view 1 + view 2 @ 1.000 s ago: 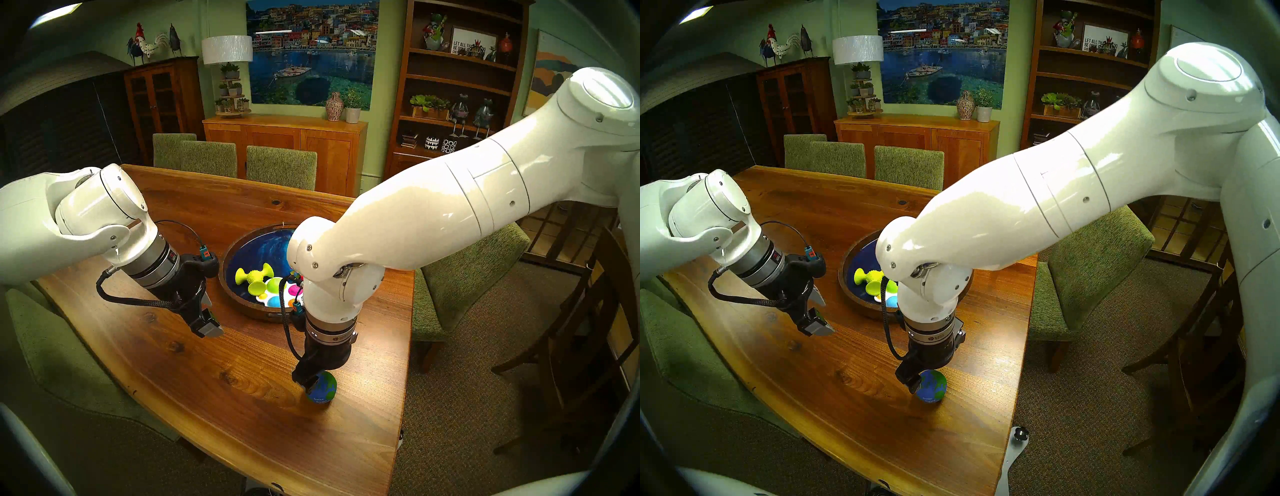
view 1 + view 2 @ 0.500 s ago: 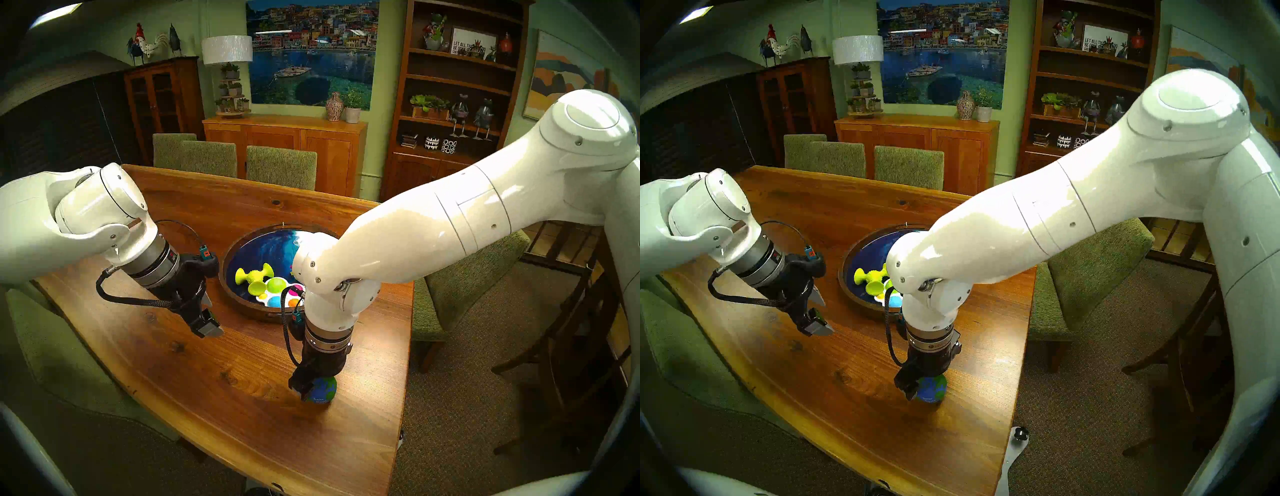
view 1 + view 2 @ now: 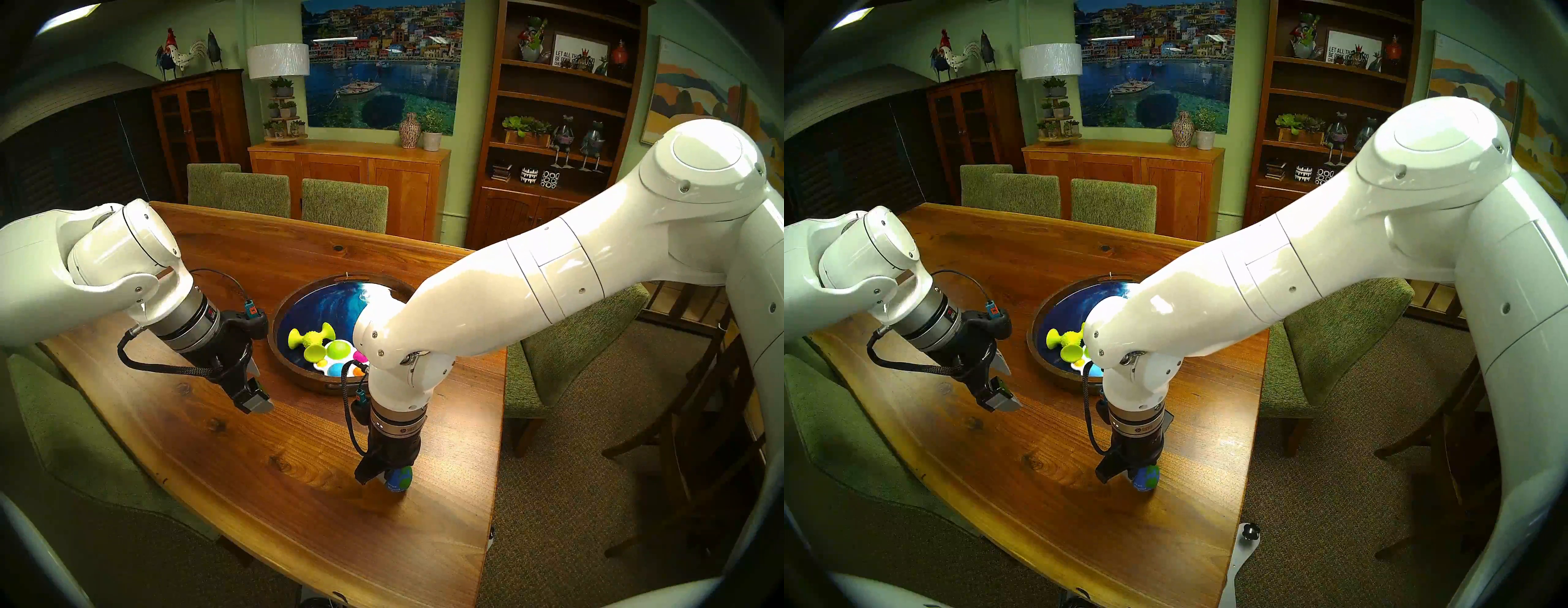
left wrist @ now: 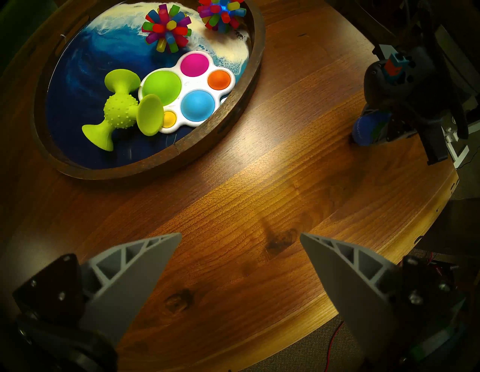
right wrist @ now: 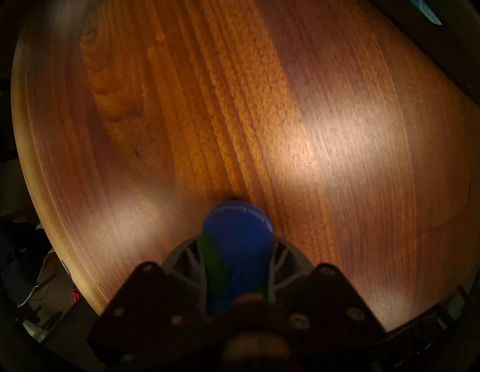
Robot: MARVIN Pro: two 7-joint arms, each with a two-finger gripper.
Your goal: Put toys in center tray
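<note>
Lowered since a second ago, the right gripper (image 3: 392,479) now has its ribbed grey jaws closed on the smooth blue-green globe ball (image 5: 237,233), which still sits on the glossy wooden counter (image 3: 263,458), well short of the round, dark-rimmed tray (image 4: 166,158). Inside the tray lie a knobbly lime suction-cup toy (image 4: 120,110), a white bubble board (image 4: 193,87) and two spiky balls (image 4: 166,27). Apart, the left gripper (image 4: 240,237) hangs with jaws wide open.
</note>
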